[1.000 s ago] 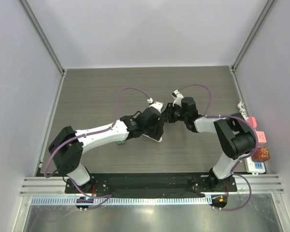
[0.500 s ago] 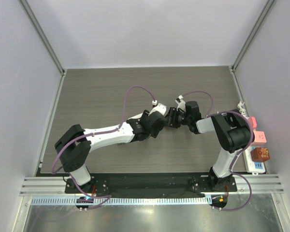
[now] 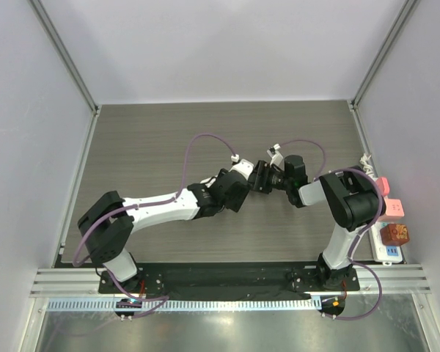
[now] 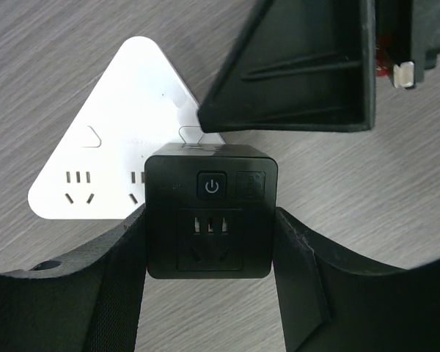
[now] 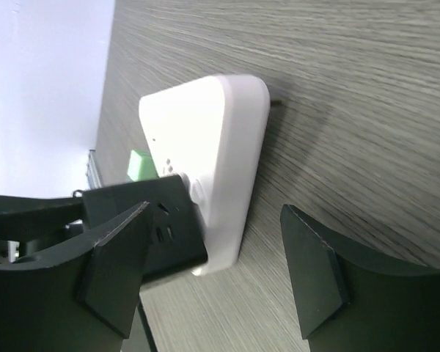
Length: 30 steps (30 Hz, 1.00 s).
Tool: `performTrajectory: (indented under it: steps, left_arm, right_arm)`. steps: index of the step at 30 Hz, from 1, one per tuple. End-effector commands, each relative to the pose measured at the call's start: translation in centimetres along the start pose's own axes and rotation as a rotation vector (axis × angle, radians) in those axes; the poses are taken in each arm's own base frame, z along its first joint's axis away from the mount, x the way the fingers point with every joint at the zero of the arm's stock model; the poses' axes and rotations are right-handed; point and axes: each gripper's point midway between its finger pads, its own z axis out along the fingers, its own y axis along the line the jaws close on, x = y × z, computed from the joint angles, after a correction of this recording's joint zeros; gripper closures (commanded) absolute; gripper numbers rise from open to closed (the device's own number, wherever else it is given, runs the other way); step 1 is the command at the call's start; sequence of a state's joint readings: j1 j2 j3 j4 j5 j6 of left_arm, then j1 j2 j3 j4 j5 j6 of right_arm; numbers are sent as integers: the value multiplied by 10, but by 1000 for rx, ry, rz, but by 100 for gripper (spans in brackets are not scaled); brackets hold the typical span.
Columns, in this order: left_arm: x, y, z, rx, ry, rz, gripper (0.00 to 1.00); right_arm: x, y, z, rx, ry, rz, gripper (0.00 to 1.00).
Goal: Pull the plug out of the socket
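The job is not done yet. The black plug [image 4: 211,209] looks to be in the white socket [image 4: 125,125]. Its back sits flat on the socket's face, and I can see no gap. The catching part is done. The pull that gets the plug out is left to do.

Nearest is the left pincer [image 4: 211,227]. It pinches the plug, with one finger pressed on each side of the black cube. The power button shows between the fingers.

Just past the plug is the socket, a white block with three corners, over the grey worktop [image 4: 37,44]. I cannot tell if it rests there or is lifted a little.

Farthest is the right pincer [image 5: 216,209], which comes from the other side. Its fingers are spread wide. The socket sits between them, and neither finger seems to touch it. So I think nothing holds the socket right now. If the plug were pulled like this, the socket might just come along with it.
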<state>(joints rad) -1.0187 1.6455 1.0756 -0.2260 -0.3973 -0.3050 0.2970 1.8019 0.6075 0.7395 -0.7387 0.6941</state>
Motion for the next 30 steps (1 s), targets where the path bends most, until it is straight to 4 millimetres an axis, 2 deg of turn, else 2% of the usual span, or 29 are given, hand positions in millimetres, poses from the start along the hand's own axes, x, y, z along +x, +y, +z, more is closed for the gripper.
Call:
performTrajectory:
  steps: [1,9,18,21,24,28,29,30]
  left_arm:
    - [-31,-10,-11,70,-114,-37,100]
    - [-37,-23,-11,125,-126,-62,100]
    - [-54,-31,-15,152,-183,-71,100]
    - [-58,-33,-14,156,-197,-68,100]
    - [-61,-36,-12,160,-202,-71,100]
    - [-67,-42,-12,186,-212,-92,100]
    - [-67,-43,-12,190,-210,-103,100]
    - [-70,-45,-13,202,-211,-108,100]
  right_arm:
    - [-10,17,2,-100,-29,-23,24]
    - [-2,6,12,-90,11,20,25]
    - [9,11,23,-120,64,33,48]
    - [10,11,24,-135,66,51,49]
    - [12,11,27,-143,71,62,56]
    - [12,9,28,-143,69,65,69]
    - [12,9,28,-144,68,61,85]
    - [11,8,28,-138,59,63,95]
